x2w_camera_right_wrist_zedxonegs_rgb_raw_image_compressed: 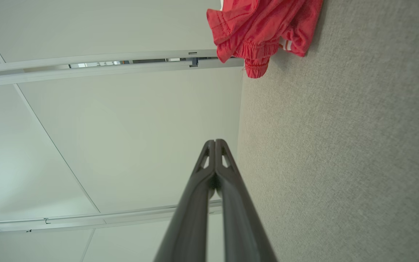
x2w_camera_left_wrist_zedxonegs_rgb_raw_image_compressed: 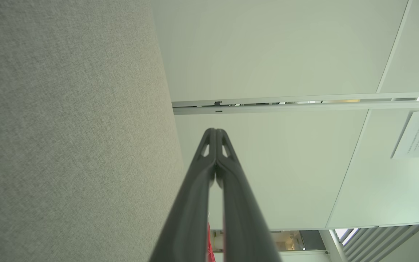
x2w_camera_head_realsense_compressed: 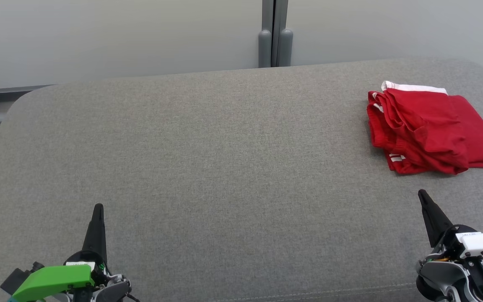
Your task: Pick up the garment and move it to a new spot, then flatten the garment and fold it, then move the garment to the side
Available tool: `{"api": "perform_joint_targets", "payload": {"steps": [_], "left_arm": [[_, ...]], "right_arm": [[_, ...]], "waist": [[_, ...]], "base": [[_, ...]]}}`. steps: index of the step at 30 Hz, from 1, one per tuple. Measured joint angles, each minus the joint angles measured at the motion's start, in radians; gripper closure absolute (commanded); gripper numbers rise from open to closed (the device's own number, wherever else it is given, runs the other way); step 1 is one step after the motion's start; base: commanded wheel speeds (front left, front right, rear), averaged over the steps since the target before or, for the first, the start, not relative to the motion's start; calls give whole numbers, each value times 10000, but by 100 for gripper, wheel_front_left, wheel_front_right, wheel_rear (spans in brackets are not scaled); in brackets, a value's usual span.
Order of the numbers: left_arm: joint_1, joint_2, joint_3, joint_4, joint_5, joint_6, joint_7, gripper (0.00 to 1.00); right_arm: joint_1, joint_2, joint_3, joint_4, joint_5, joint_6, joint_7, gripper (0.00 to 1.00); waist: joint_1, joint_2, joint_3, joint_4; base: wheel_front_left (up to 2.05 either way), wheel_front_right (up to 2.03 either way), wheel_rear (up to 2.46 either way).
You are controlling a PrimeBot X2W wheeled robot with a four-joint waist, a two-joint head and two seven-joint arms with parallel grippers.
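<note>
Red garment (x2w_camera_head_realsense_compressed: 430,130) folded at the far right of the grey padded counter (x2w_camera_head_realsense_compressed: 224,147)

The counter is seen spanning the head view. The garment, white-banded along its far edge, is laid in a rumpled fold near the right edge. The left end effector (x2w_camera_head_realsense_compressed: 98,207) and the right end effector (x2w_camera_head_realsense_compressed: 421,193) are closed and empty over the near edge, the right one nearer the garment.

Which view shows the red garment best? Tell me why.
The head view: the whole red garment lies rumpled on the far right of the grey cushion, unobstructed. The right wrist view catches one gathered end, cut off at the top. The left wrist view gives a thin red sliver.
</note>
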Motion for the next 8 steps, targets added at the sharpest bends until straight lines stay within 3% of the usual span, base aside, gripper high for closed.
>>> {"api": "perform_joint_targets", "payload": {"steps": [8], "left_arm": [[0, 0, 0, 0, 0, 0, 0, 100]], "right_arm": [[0, 0, 0, 0, 0, 0, 0, 100]], "waist": [[0, 0, 0, 0]], "base": [[0, 0, 0]]}}
